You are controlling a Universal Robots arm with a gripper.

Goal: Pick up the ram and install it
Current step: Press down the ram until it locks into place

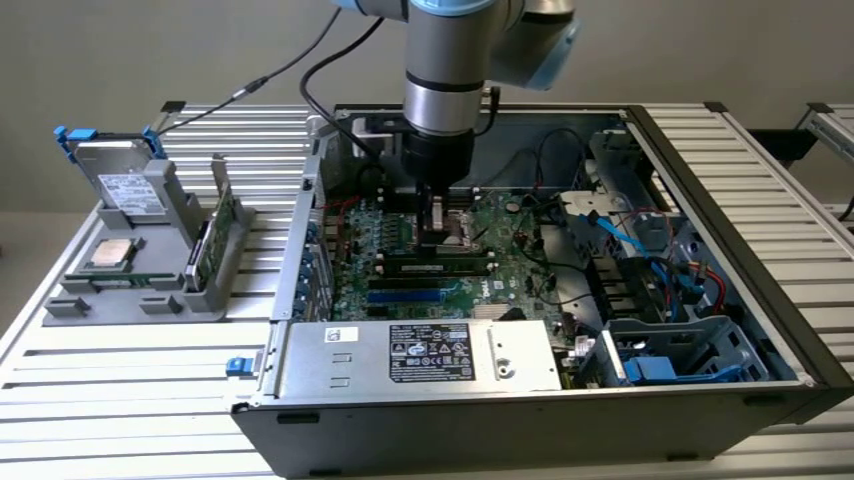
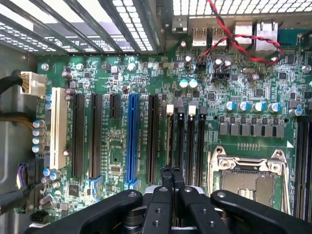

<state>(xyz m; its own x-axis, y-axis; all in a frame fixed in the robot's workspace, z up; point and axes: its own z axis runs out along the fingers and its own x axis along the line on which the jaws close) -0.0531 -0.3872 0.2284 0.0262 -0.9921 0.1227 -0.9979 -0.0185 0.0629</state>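
gripper (image 2: 171, 176): fingers closed, empty | ram (image 1: 434, 266): long dark-green stick, seated in motherboard (image 2: 122, 146) slot

The arm (image 1: 447, 70) is a silver-grey tube with light blue joint caps and black cables; its gripper (image 2: 172, 187) is black, with small screws.

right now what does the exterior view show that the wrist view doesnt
Exterior view alone: the arm reaching into the open computer case, the power supply at the front, and a grey holder outside the case with a processor chip. Wrist view alone: the blue expansion slot, the white slot and the empty processor socket close up. Both: the shut gripper over the motherboard, at the memory slots.
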